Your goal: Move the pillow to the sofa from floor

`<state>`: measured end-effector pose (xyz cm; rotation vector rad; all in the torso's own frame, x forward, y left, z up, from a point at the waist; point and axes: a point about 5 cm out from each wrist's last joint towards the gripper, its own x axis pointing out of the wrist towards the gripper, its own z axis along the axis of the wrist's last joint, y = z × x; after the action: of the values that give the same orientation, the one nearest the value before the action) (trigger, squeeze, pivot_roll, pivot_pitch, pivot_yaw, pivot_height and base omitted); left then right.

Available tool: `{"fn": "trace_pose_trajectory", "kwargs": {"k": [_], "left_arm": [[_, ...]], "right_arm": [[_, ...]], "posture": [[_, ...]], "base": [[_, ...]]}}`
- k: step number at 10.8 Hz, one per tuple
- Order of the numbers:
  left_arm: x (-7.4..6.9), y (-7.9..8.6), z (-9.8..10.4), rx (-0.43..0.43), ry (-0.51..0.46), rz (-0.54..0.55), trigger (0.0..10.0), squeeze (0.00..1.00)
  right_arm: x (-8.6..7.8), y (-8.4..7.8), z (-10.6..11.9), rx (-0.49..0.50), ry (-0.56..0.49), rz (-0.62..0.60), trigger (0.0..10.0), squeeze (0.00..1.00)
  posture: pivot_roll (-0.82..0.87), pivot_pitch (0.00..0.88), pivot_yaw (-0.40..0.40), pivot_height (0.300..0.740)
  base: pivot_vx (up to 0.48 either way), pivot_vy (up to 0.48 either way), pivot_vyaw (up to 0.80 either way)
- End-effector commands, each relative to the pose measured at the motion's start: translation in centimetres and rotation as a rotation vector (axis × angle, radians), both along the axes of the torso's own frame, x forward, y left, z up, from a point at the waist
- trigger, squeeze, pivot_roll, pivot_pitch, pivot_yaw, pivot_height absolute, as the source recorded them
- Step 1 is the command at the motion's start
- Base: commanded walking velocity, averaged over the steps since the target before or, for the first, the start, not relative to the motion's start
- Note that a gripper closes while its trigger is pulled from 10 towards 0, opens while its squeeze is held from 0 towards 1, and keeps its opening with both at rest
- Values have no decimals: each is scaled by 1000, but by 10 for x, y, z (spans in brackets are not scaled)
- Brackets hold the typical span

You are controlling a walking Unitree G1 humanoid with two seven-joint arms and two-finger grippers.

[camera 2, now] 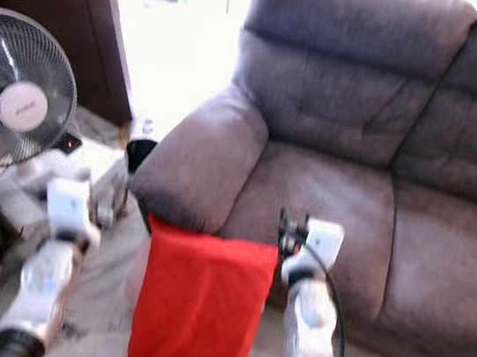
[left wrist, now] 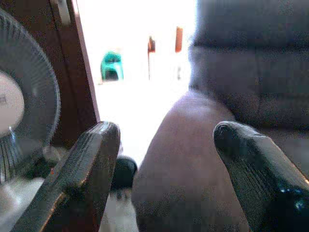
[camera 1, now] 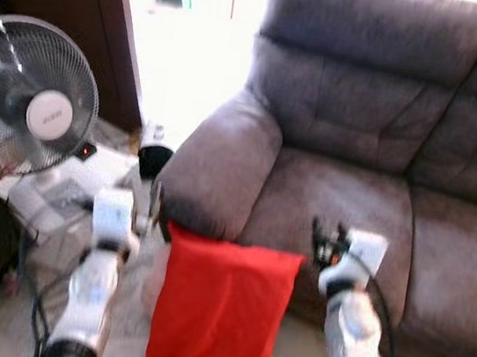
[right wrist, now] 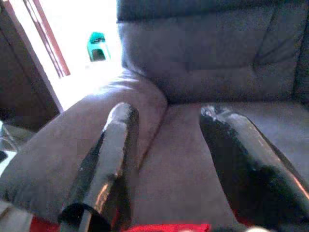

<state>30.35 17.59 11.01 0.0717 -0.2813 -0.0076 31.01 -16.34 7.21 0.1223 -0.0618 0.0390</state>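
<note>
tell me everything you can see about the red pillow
The red pillow is a plain, bright red fabric rectangle with a soft, slightly creased surface. It stands upright between the left gripper and the right gripper, which flank its top corners. Its top edge sits level with the front of the grey sofa, by the armrest; its lower end runs out of frame.

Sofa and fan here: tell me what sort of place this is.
Probably a home living room. A large grey sofa with padded armrests stands beside a standing fan, and an open doorway behind leads out into bright daylight.
</note>
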Motion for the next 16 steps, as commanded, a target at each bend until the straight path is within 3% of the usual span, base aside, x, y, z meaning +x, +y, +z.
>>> {"fn": "trace_pose_trajectory", "kwargs": {"k": [1,3,4,6,9,16], "left_arm": [[-2,-3,1,6,2,-1,10000,0],[0,-18,19,-15,-51,-28,10000,0],[0,-21,21,-11,-46,-42,10000,0],[-12,-24,33,5,-58,-74,10000,0],[-6,-21,31,-21,22,-56,10000,0],[6,-10,44,7,-2,-21,10000,0]], "right_arm": [[-2,3,2,1,-9,10,10000,0],[-2,15,19,-69,-92,82,10000,0],[-4,16,24,-49,-107,84,10000,0],[-16,18,33,-41,-132,100,10000,0],[-4,12,40,-18,-89,66,10000,0],[9,11,52,-54,-108,89,10000,0]], "posture": [[65,61,-25,740],[64,85,-30,740],[62,92,-27,740],[67,119,-29,740],[66,152,-33,740],[65,157,-32,740]], "base": [[0,0,0],[0,0,0],[0,0,0],[0,0,0],[0,0,0],[0,0,0]]}}
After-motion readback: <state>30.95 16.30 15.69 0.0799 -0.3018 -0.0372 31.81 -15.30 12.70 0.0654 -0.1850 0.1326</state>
